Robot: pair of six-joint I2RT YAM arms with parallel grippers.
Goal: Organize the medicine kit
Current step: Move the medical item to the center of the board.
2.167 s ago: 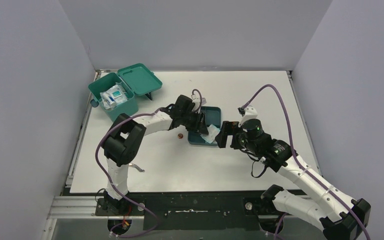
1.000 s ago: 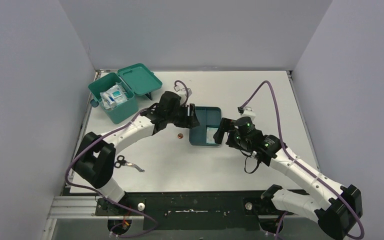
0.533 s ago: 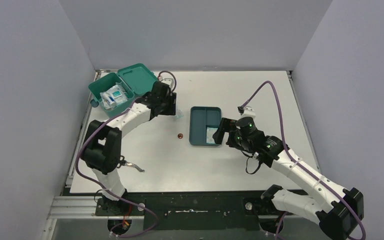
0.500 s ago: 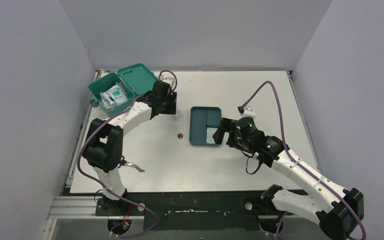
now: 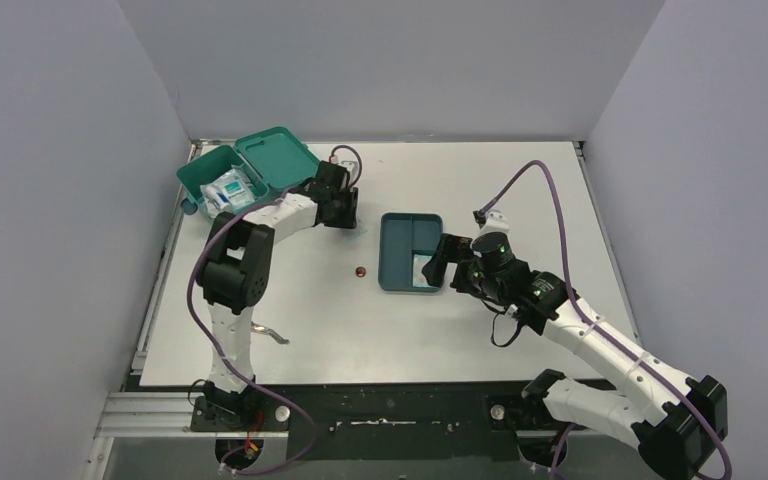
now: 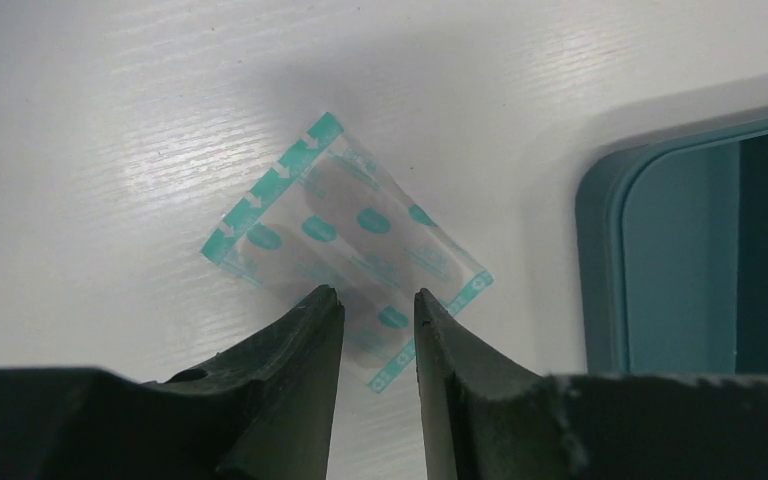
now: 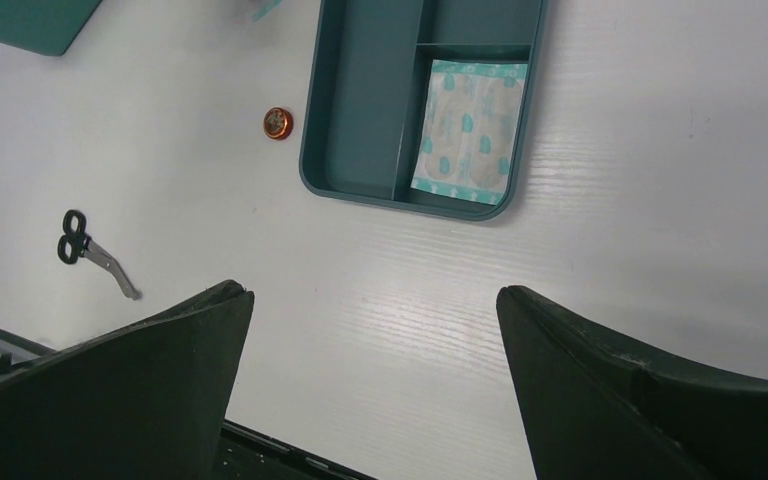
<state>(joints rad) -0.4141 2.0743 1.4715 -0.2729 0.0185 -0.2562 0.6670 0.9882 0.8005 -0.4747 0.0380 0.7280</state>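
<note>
Teal-edged pkt (image 6: 345,240) on table (image 6: 110,150), L jaws ajar over corner.

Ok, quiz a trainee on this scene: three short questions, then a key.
1. True or false: the kit has its lid shut.
2. Count each packet in the tray: A none, B one, C three.
3. Fill in: the right gripper is ____.
Key: 1 false; 2 B; 3 open.
</note>
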